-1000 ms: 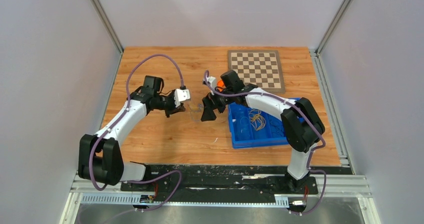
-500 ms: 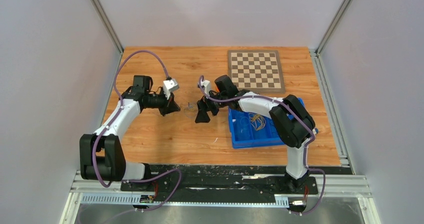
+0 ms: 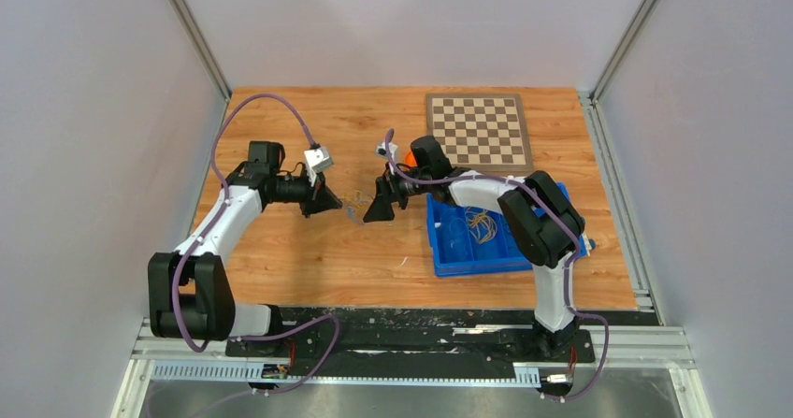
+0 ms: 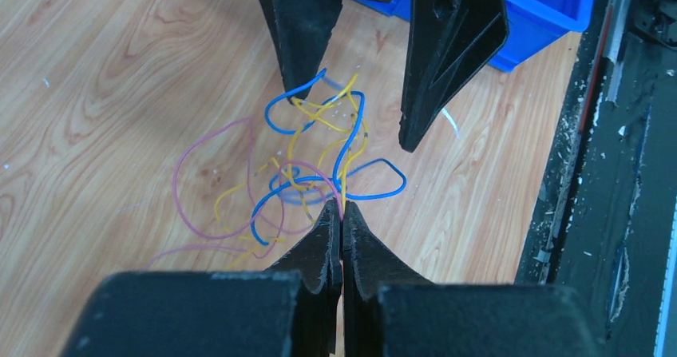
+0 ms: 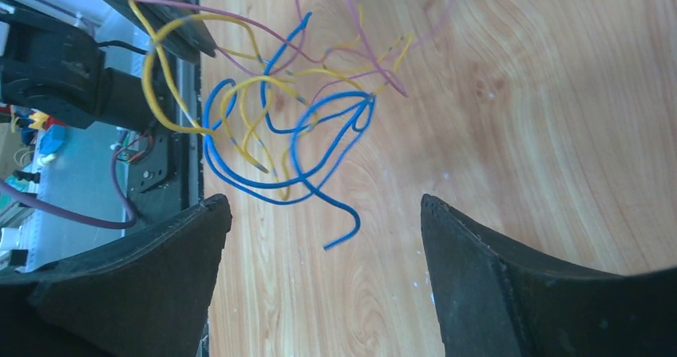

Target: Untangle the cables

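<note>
**While Left Pinches, Right Stands Spread**

Since a second earlier, the wrist of the left gripper (image 4: 342,210) has shifted leftward, its fingers pinching the cables (image 4: 319,145) at frame centre; the right gripper (image 5: 321,205), spread, faces them. Overhead, the strands are barely discernible.

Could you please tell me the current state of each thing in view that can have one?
left gripper: shut on cables, pinching the tangle's edge.
right gripper: open, jaws wide, facing the tangle.
cables: blue, yellow and purple strands tangled together.
blue bin: open-topped, holding loose yellowish wires.
chessboard: lying flat, no pieces on it.
</note>
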Action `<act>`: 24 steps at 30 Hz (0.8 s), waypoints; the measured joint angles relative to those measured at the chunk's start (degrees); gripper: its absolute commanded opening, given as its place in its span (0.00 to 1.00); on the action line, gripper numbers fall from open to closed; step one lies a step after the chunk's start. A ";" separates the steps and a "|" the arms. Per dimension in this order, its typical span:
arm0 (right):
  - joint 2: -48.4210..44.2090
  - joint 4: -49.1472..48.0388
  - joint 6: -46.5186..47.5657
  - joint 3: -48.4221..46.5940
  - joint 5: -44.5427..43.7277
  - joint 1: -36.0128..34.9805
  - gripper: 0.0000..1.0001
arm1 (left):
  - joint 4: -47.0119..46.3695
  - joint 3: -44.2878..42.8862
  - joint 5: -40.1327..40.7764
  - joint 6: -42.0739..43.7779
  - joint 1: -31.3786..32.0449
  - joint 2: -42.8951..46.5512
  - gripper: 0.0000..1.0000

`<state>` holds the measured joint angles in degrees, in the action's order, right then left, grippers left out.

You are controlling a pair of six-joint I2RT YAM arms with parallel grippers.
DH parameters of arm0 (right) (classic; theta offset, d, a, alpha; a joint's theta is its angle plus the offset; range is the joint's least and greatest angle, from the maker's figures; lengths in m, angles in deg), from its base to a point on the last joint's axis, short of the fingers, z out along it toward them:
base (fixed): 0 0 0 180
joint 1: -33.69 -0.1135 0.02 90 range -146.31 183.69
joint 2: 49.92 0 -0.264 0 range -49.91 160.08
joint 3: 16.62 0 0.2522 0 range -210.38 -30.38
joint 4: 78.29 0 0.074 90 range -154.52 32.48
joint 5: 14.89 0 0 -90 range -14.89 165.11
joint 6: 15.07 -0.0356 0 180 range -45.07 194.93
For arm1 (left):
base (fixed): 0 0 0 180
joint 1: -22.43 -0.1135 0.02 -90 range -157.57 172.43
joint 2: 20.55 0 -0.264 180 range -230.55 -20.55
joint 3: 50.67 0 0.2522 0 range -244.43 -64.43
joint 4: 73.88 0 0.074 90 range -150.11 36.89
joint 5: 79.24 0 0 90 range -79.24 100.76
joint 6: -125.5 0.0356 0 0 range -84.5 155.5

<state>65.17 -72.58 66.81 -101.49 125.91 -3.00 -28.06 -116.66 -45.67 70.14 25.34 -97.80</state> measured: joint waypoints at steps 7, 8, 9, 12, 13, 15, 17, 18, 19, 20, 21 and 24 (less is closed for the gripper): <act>0.00 -3.58 -0.76 0.09 3.78 -0.48 0.54 | 0.37 -0.02 -2.32 -0.07 -0.02 0.61 0.00; 0.00 -3.85 -0.79 0.17 4.02 -0.59 0.48 | 0.37 -0.02 -2.49 -0.09 -0.07 0.63 0.00; 0.00 -3.98 -0.61 0.31 4.28 -0.66 0.41 | 0.37 -0.07 -2.71 -0.28 -0.15 0.63 0.00; -0.46 -4.35 -0.17 1.86 4.39 -0.68 0.18 | 0.37 -0.46 -3.10 -1.11 -0.96 0.63 0.00; -0.83 -4.31 0.07 2.62 4.37 -0.68 0.09 | 0.33 -0.68 -3.21 -1.49 -1.42 0.63 0.00; -1.92 -3.85 0.85 4.37 4.26 -0.68 0.00 | 0.22 -1.11 -3.32 -2.49 -2.69 0.66 0.00; -3.19 -2.97 1.51 5.46 3.96 -0.61 0.00 | -0.13 -1.57 -3.39 -3.80 -4.33 0.68 0.00; -4.15 -2.23 1.88 5.97 3.72 -0.57 0.00 | -0.33 -1.73 -3.34 -4.48 -5.05 0.74 0.00; -5.18 -1.57 2.32 6.43 3.58 -0.44 0.00 | -0.85 -1.75 -3.39 -5.29 -5.97 0.87 0.00; -6.14 -0.96 2.71 6.67 3.48 -0.31 0.00 | -1.31 -1.75 -3.37 -6.25 -6.93 1.09 0.00; -7.34 -0.09 3.30 6.84 3.15 -0.09 0.00 | -1.68 -1.75 -3.34 -7.08 -7.72 1.29 0.00; -10.99 2.54 5.22 7.39 2.05 0.59 0.00 | -2.58 -1.84 -3.39 -9.90 -10.14 2.05 0.00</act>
<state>54.18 -70.04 72.03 -94.10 127.97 -2.41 -30.64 -118.49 -49.05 60.24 15.20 -95.75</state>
